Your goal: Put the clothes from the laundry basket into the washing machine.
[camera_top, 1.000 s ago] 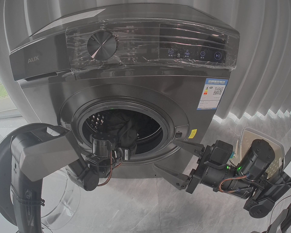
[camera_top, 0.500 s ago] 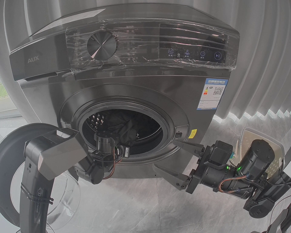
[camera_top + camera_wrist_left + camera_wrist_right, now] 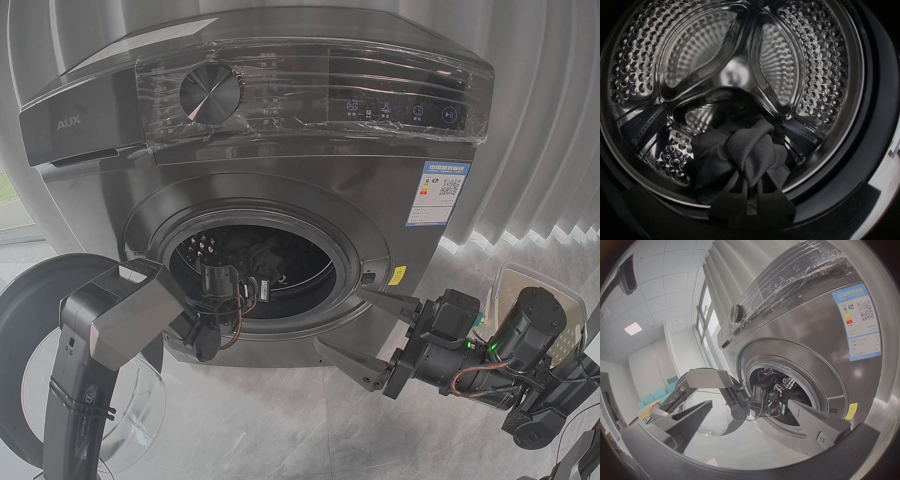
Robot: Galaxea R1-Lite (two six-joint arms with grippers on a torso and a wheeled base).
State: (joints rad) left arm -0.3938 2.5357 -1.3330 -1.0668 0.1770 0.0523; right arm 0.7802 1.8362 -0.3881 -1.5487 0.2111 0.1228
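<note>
Black garment (image 3: pixel 742 153), long axis perhaps into drum (image 3: pixel 823 65)

Washing machine (image 3: pixel 350 181): smooth grey metal, satin sheen; wrinkled clear plastic film (image 3: pixel 300 81) over its panel. Inside it, drum (image 3: pixel 818 62) of glossy perforated steel and garment (image 3: pixel 747 153) of matt black fine-knit cloth. Below it, polished stone-look floor (image 3: pixel 262 412).
</note>
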